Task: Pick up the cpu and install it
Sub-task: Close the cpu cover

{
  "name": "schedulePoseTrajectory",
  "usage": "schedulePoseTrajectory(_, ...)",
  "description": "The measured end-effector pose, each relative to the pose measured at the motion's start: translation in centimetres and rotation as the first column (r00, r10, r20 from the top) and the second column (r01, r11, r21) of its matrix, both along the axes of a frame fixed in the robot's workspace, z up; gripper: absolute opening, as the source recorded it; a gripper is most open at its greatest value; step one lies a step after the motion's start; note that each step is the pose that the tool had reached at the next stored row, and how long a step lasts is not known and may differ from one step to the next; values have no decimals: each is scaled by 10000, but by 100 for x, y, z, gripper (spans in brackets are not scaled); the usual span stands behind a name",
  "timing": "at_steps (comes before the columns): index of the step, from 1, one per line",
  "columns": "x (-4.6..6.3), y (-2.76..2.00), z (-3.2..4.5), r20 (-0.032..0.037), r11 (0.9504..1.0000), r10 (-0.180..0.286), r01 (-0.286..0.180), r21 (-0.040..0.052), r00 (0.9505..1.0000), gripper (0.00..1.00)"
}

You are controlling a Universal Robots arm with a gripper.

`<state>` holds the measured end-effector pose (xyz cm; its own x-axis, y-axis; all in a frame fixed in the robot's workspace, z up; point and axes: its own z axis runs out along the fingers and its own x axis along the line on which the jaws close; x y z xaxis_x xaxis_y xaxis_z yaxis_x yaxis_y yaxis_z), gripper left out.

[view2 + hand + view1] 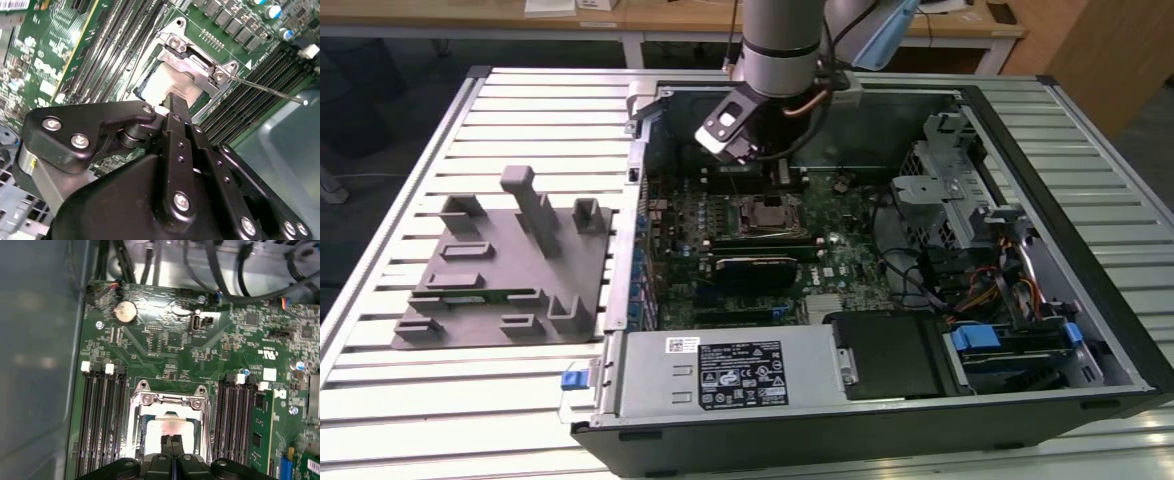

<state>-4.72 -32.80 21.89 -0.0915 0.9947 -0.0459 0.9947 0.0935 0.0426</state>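
1. your arm [781, 50] comes in from the top edge of the exterior view and drops steeply into the open computer case [881, 440], wrist bent down over the green board [847, 265].
2. look at the first wrist view: your gripper [171, 441] points straight down at the socket [167, 400]. its fingertips are pressed together with only a thin seam between them, nothing clamped in there.
3. there's the cpu [167, 426], the silvery square, lying flat inside the socket's metal frame, right under those tips.
4. in the second wrist view the gripper [176, 102] overlaps the near edge of the cpu [162, 82]. touching it or just above it? you can't tell from these angles.
5. a thin lever [265, 89] sticks out beside the socket [197, 62], lying across the dark memory slots [245, 107].
6. more of those memory slots [102, 420] flank the socket on both sides in the first wrist view.
7. the grey tray [500, 270] sits on the slatted table [440, 410] outside the case, on the exterior view's left, well apart from your arm.
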Motion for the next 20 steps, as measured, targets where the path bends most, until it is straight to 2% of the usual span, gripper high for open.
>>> schedulePoseTrajectory(5,0,-1,1,-3,9974,718,-718,-59,9974,11)
schedulePoseTrajectory(10,0,0,0,-11,9894,1448,-1448,-134,9895,11)
schedulePoseTrajectory(15,0,0,0,-25,9758,2174,-2174,-213,9761,11)
schedulePoseTrajectory(20,0,0,0,-48,9564,2906,-2907,-299,9568,11)
